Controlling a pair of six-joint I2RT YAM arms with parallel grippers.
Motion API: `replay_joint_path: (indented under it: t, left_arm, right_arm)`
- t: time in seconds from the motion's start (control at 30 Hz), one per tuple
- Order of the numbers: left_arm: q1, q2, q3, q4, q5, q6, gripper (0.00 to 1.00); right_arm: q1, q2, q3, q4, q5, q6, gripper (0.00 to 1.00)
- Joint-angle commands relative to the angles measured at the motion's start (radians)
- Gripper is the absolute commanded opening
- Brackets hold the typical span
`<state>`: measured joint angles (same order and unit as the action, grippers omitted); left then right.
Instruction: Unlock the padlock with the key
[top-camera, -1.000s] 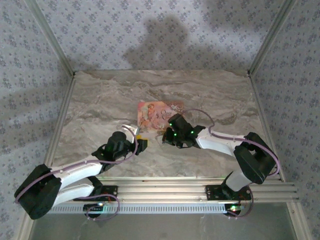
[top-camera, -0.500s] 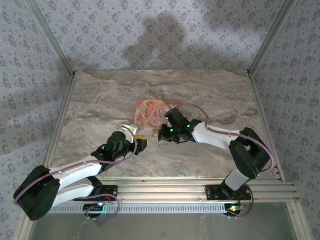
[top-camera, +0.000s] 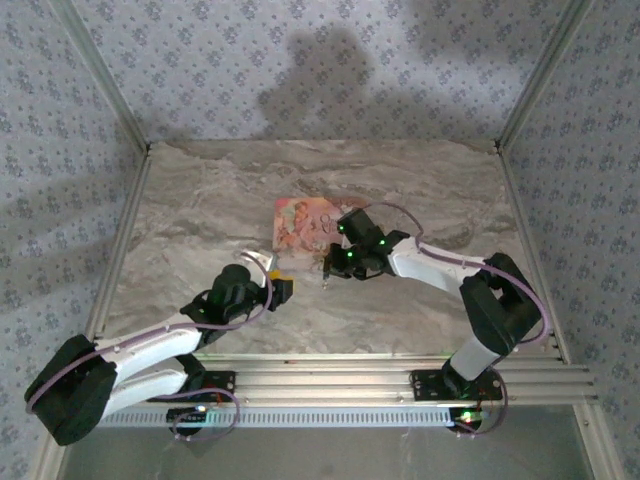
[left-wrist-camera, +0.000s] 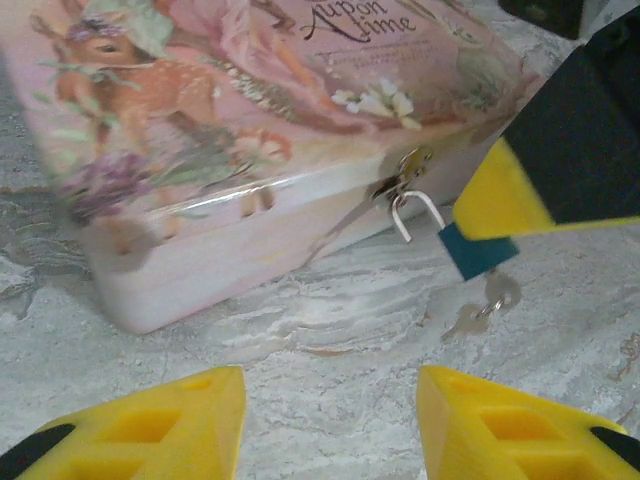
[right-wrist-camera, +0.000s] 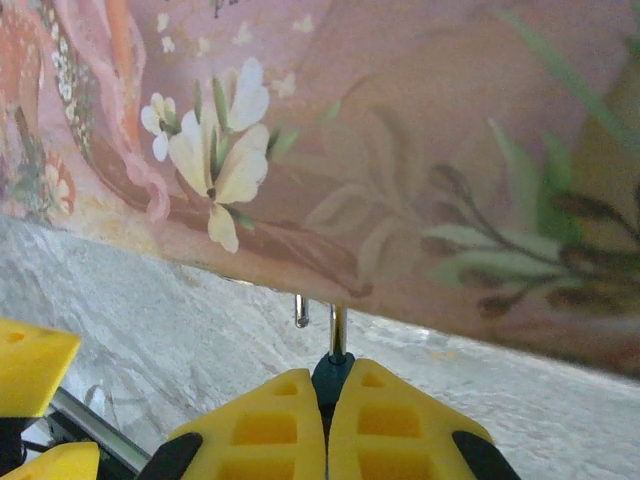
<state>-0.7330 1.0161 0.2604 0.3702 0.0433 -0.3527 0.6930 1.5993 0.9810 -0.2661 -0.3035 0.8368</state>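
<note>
Step in hand: the unlocking looks done, or very close. One end of the lock's silver loop (left-wrist-camera: 410, 212) hangs free, out of the body, so I think it has popped open.
Next move: if it is open, the loop only needs to be slid out of the clasp with a small, careful twist. If it is not, the key needs one more turn while the lock is held steady.
Right pincer (right-wrist-camera: 329, 385): clenched on the tiny bluish-black padlock (left-wrist-camera: 476, 251), pinching its body from both sides.
Left pincer (left-wrist-camera: 330, 392): released, with nothing between its yellow fingers. It hangs low over the grey marble worktop (left-wrist-camera: 300, 330), near the lock but apart from it.
Where the lock is: at the near wall of the pink box printed with a deer (left-wrist-camera: 200, 150). Its loop is hooked through the little metal clasp (left-wrist-camera: 412, 163).
Key: a small silver key (left-wrist-camera: 490, 294) hangs under the lock body. It seems to sit in the keyhole, but it is blurry.
How the lock looks: very small next to the box, with a dark body and a thin shiny loop.
</note>
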Motion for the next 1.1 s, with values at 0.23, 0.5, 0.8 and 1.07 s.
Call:
replay_joint_path:
  t: [0.23,0.5,0.8,1.07]
  left_arm:
    - [0.008,-0.03,-0.013,-0.015,-0.022,0.006,0.49]
    - [0.008,-0.04,-0.016,-0.02,-0.026,0.006,0.5]
    - [0.073,-0.007,0.11,-0.149,-0.032,-0.055,0.51]
    - [0.119,0.073,0.194,-0.17,0.019,-0.112,0.51]
  right_arm:
    - [-0.047,-0.079,-0.035,0.0,0.045,0.031,0.0]
    - [-0.047,-0.104,-0.116,0.096,0.099,0.169,0.0]
    - [-0.001,-0.122,-0.146,0.149,0.184,0.268,0.0]
    - [0.079,-0.12,-0.165,0.208,0.326,0.434,0.0]
